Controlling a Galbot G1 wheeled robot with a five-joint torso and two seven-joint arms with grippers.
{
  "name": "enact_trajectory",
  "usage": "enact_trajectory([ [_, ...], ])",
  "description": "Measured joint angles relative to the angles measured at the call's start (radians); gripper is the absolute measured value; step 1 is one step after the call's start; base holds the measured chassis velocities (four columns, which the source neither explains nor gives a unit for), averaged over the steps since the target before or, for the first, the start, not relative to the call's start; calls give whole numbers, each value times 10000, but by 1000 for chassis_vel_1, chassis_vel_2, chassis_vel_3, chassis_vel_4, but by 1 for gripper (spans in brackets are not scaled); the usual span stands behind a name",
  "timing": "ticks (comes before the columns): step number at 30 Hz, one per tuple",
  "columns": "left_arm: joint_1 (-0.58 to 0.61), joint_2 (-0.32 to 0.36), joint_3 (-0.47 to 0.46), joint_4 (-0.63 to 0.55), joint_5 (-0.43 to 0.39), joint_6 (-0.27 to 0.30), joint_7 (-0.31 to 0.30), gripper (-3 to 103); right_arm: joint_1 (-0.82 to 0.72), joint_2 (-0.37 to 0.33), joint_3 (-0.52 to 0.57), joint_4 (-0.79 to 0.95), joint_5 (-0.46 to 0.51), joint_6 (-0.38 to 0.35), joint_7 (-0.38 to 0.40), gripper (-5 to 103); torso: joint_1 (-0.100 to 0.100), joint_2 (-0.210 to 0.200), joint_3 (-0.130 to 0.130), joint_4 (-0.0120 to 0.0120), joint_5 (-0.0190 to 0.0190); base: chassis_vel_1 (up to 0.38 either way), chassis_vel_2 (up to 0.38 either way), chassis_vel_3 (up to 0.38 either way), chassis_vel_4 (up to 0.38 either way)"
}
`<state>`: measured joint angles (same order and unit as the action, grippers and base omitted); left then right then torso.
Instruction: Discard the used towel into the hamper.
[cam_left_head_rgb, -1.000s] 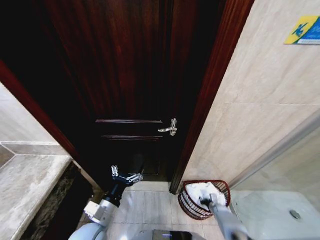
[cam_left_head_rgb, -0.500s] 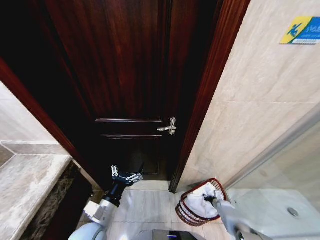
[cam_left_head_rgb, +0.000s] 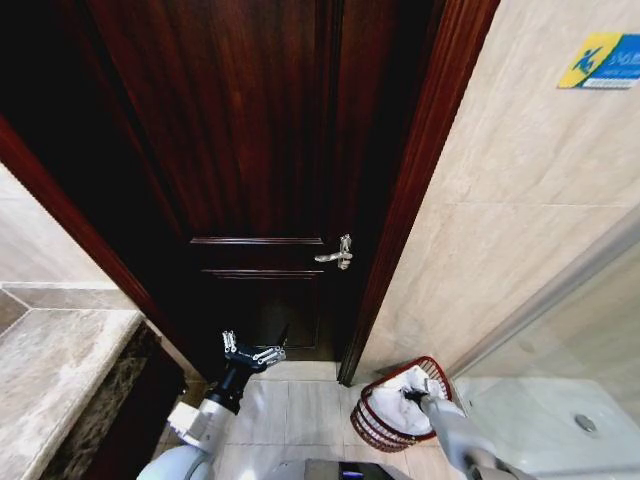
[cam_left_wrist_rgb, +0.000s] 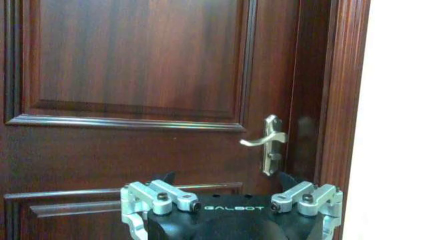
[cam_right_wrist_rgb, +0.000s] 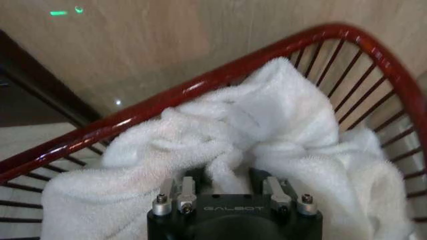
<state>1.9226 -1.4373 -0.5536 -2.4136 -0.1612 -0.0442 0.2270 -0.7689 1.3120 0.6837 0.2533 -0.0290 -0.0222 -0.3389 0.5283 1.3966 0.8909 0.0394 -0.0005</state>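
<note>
The white towel (cam_left_head_rgb: 392, 402) lies bunched inside the hamper (cam_left_head_rgb: 372, 428), a dark red wire basket on the floor tiles by the door frame. The hamper leans over, its opening tipped toward me. My right gripper (cam_left_head_rgb: 412, 395) reaches down into it. In the right wrist view its fingers (cam_right_wrist_rgb: 227, 175) are sunk into the towel (cam_right_wrist_rgb: 280, 125) and opening, and the hamper rim (cam_right_wrist_rgb: 200, 82) curves around behind. My left gripper (cam_left_head_rgb: 252, 352) hangs open low in front of the door and holds nothing (cam_left_wrist_rgb: 228, 180).
A dark wooden door (cam_left_head_rgb: 260, 150) with a metal lever handle (cam_left_head_rgb: 338, 256) stands straight ahead. A beige tiled wall (cam_left_head_rgb: 520, 220) is on the right, with a glass shower edge (cam_left_head_rgb: 560, 290). A stone counter (cam_left_head_rgb: 50, 380) juts out at the left.
The hamper has slid a little to the left and tipped over onto its side edge, with my right gripper still in the towel. The left arm has stayed put.
</note>
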Motion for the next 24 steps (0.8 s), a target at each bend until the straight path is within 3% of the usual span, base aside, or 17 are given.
enact_trajectory([
  [4,0,0,-1,-1,0,0,0,100,475,552,21,-74,1217,-492,144,71,0,-1,2,-8,-7,0,0,0,0],
  [5,0,0,-1,-1,0,0,0,100,475,552,21,-74,1217,-492,144,71,0,-1,2,-8,-7,0,0,0,0],
  [8,0,-3,0,-1,1,0,0,100,965,964,27,-184,1955,-630,497,82,0,-1,1,15,11,0,0,0,0],
  [13,1,0,0,0,1,0,0,100,1082,972,22,-188,1641,-433,1085,97,0,-1,3,7,15,0,0,0,0],
  [16,1,0,0,0,0,0,0,100,791,656,40,15,1028,-190,1367,100,-1,0,-2,15,12,0,0,0,0],
  [18,0,0,-1,0,0,0,0,100,681,519,38,21,856,-91,1327,100,0,1,-2,14,7,0,0,0,0],
  [20,0,0,-1,0,0,0,0,100,430,107,58,-47,587,36,1243,100,0,0,-1,-2,3,0,0,0,0],
  [24,0,0,0,0,0,0,1,100,331,-178,76,-61,338,211,1288,100,0,1,-1,1,5,0,0,0,0],
])
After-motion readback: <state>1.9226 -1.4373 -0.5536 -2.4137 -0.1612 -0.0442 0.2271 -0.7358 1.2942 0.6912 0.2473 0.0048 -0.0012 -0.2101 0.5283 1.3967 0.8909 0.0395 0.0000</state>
